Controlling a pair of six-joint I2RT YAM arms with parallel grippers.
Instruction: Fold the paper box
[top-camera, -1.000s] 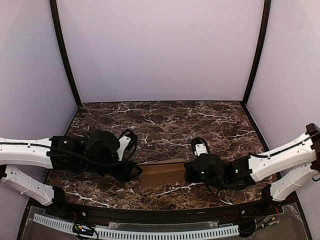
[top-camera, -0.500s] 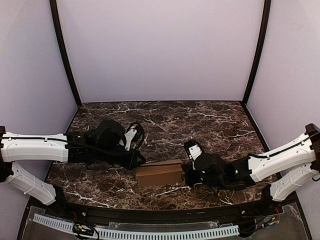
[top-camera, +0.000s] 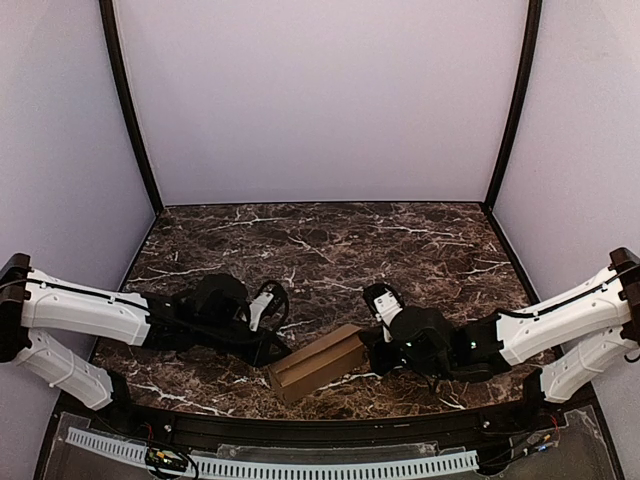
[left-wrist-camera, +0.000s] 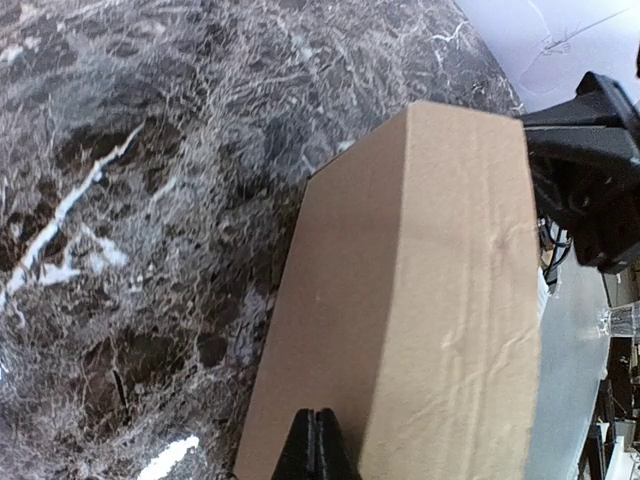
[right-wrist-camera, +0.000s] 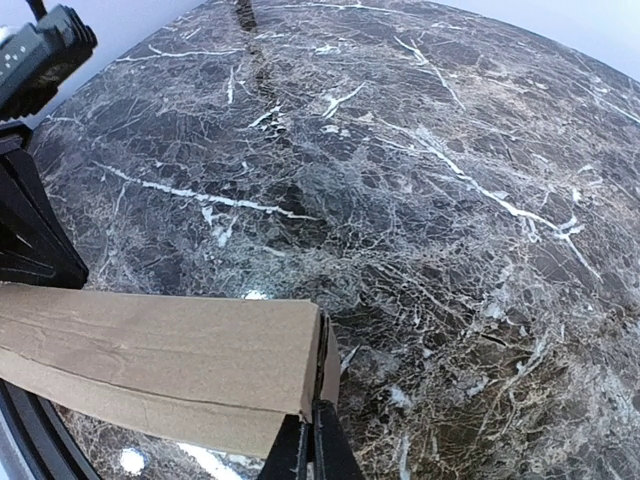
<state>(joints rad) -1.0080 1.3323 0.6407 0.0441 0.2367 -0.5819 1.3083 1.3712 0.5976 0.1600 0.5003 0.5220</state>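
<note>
Paper box (top-camera: 315, 362): already a narrow closed-looking sleeve rather than a flat sheet; it lies on its long side near the front edge of the bench (top-camera: 330, 250), skewed, its left end nearer the arm bases than its right; it sits between the two claws, probably so that each arm can work one end.
Left claw (top-camera: 275, 350): low at the box's left end; in the left wrist view the fingertips (left-wrist-camera: 300, 450) are drawn together and rest against the lower edge of the long side face; whether they nip any cardboard cannot be told; my reading is that they serve as a stop or pusher that squares the box, not as a grip.
Right claw (top-camera: 372, 348): low at the opposite end; in the right wrist view the fingertips (right-wrist-camera: 330, 450) meet just under the end corner, where a thin flap stands slightly off the body; they appear clamped on that flap, most likely to anchor this end while the other is pressed.
End flap: a narrow dark gap shows between it and the box wall; I judge it not yet fully tucked.
Stage: late; the body is formed and the ends look like what remains.
Risk: thin card; a hard push from the left could buckle the wall or swing the box out of the right grip.
</note>
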